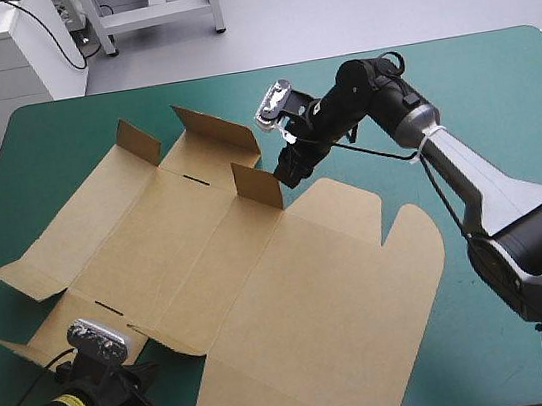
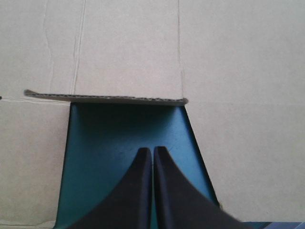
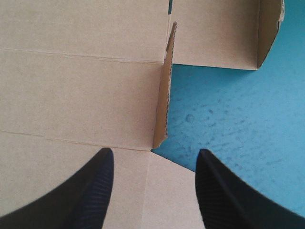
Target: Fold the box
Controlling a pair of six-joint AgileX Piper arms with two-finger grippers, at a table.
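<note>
The left fingers (image 2: pixel 136 191) are pressing together into a narrow point, gripping nothing, over a notch of teal-green surface (image 2: pixel 119 138), a flap's cut edge (image 2: pixel 105 98) lying just ahead of them. The brown box (image 1: pixel 260 265) is lying spread mostly flat between both pairs, a few far flaps (image 1: pixel 216 135) standing up. The right fingers (image 3: pixel 90 191) are gaping wide apart, one upright flap (image 3: pixel 164 90) standing just ahead, between them.
</note>
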